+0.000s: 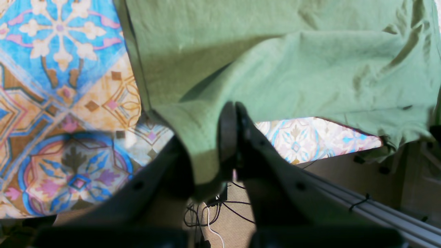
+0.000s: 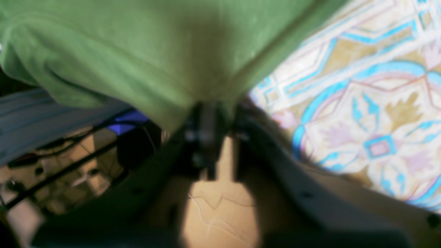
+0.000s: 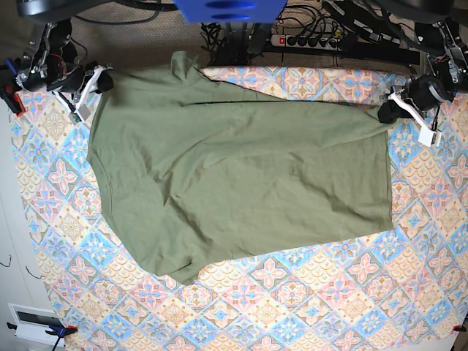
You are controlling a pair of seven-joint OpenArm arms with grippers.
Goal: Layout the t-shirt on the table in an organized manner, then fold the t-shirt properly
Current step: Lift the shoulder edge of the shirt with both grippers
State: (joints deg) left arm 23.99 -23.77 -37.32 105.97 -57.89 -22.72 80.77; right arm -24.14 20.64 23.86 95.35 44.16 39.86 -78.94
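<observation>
Left wrist view: the left fingers (image 1: 231,137) are closed on a hem of the shirt (image 1: 275,62), past the tabletop (image 1: 62,103) edge.

Right wrist view: the right fingers (image 2: 210,120) are closing on another shirt edge.

Base view: both arms are held at the far corners; the shirt is spread across the tabletop.

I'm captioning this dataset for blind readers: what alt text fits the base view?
Overhead view: an olive-green t-shirt lies spread across a table covered in pastel floral tiles. The right gripper is closing on a far corner of it and the left gripper pinches another, at opposite sides.
</observation>
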